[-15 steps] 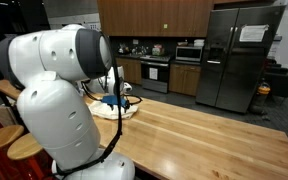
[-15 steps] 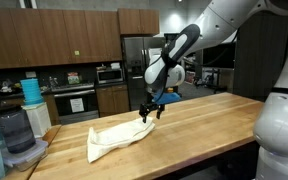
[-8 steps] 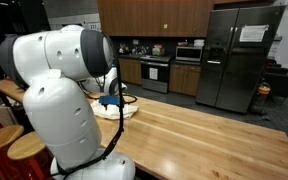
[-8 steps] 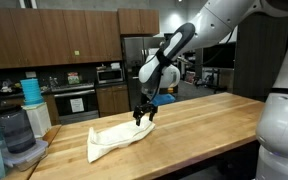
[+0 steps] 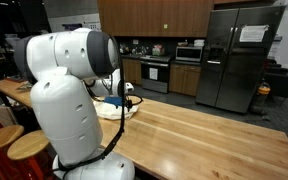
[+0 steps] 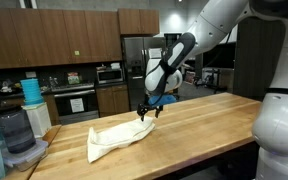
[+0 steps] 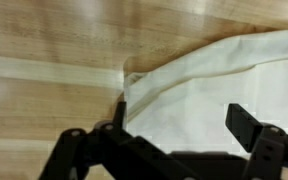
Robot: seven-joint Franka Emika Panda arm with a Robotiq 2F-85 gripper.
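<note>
Cloth (image 6: pixel 119 140) lying on counter (image 6: pixel 206 125), claw (image 6: pixel 144 118) over its end, fridge (image 5: pixel 239 55) behind, stove (image 5: pixel 154 73) beside it

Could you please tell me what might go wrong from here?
1. The open black gripper sits at the edge of the crumpled white cloth; closing may pinch only a thin fold, which could slip.
2. In the wrist view one finger appears right at the cloth's border with the bare wooden countertop, so pressing down might scrape it.
</note>
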